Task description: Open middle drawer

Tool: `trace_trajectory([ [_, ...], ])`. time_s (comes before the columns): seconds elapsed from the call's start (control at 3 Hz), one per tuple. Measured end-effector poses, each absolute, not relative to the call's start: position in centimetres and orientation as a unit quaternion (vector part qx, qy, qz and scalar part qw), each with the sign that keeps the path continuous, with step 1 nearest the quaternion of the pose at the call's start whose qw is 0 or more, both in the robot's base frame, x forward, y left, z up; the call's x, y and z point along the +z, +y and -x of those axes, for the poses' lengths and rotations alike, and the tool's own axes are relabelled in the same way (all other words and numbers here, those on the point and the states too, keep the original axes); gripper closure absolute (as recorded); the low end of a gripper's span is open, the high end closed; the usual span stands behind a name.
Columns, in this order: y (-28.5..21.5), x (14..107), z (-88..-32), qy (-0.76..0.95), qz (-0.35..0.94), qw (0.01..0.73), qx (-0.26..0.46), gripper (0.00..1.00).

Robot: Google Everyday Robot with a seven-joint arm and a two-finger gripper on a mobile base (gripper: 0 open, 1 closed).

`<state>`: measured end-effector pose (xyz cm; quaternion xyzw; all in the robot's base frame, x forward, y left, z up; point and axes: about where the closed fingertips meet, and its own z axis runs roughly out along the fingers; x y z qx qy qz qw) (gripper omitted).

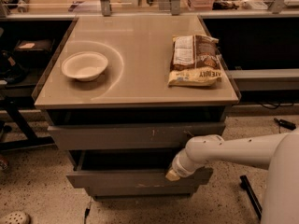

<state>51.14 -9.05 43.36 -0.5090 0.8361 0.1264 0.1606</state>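
Observation:
The middle drawer [117, 177] is a wide grey drawer with a plain flat front. It stands partly pulled out of the cabinet, with a dark gap above its front panel. My gripper [173, 173] is at the end of the white arm. It sits at the top edge of that front panel, right of the middle. The drawer's inside is in shadow.
Above is a grey drawer front with pale scratches [135, 136], below a narrower plain one [140, 191]. The cabinet top [140, 73] holds a white bowl [84, 65] and a snack bag [195, 59]. Dark shelving flanks both sides. A black stand leg [250, 195] is on the floor at right.

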Motion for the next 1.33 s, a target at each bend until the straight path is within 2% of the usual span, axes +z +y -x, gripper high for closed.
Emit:
trace_trajectory([
  [1.33,-9.9,44.4,-47.2,0.85,0.485,0.149,0.144,1.0],
])
